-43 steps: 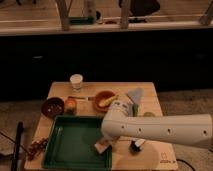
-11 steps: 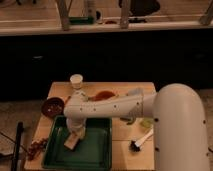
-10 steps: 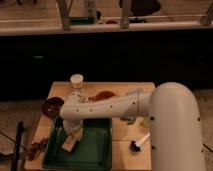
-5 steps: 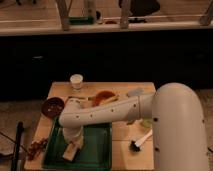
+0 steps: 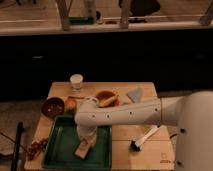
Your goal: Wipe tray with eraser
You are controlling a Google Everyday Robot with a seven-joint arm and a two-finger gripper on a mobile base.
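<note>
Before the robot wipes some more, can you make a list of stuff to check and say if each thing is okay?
1. Eraser inside the tray: ok, it sits near the middle of the green floor.
2. Gripper at the eraser: ok, the arm comes down right onto it.
3. Firm hold on the eraser: cannot tell, the contact is hidden.
4. Room to wipe: ok, bare green floor shows left of the eraser.
5. Brush out of the way: ok, it lies on the table right of the tray.
6. Dark bowl clear of the tray: ok, it stands beyond the far rim.
</note>
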